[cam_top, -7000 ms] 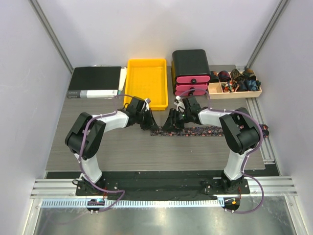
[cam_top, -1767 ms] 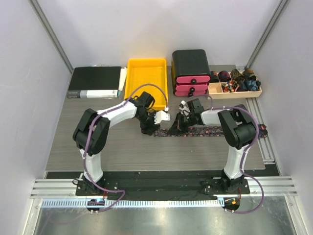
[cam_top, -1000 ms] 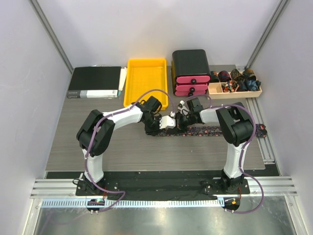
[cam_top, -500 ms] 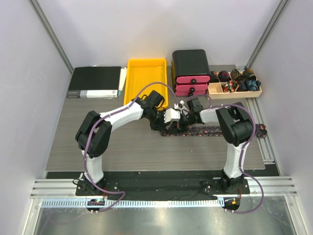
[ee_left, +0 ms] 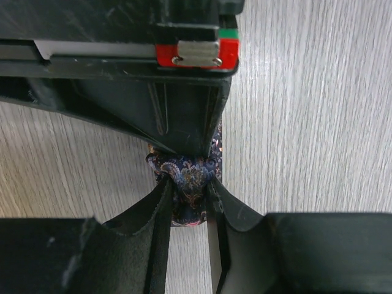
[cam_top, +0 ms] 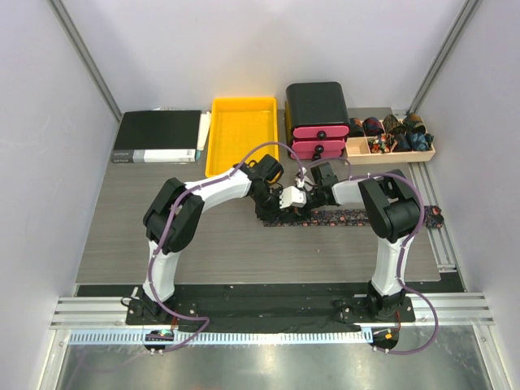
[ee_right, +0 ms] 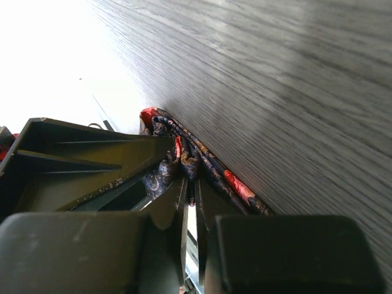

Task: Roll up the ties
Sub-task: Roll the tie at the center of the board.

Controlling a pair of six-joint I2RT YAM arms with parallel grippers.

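The grey wood-grain table (cam_top: 114,236) carries a long dark fabric necktie with red and pink speckles (cam_top: 357,217). It lies flat near the middle of the table, and its left end is bunched into a small roll (ee_left: 188,176). Both arms meet at this roll. The left fingers (ee_left: 147,211) are clamped on it from two sides, I think so that the turns do not loosen. The right fingers (ee_right: 166,211) stand almost together at the fabric; whether they pinch it I cannot tell.
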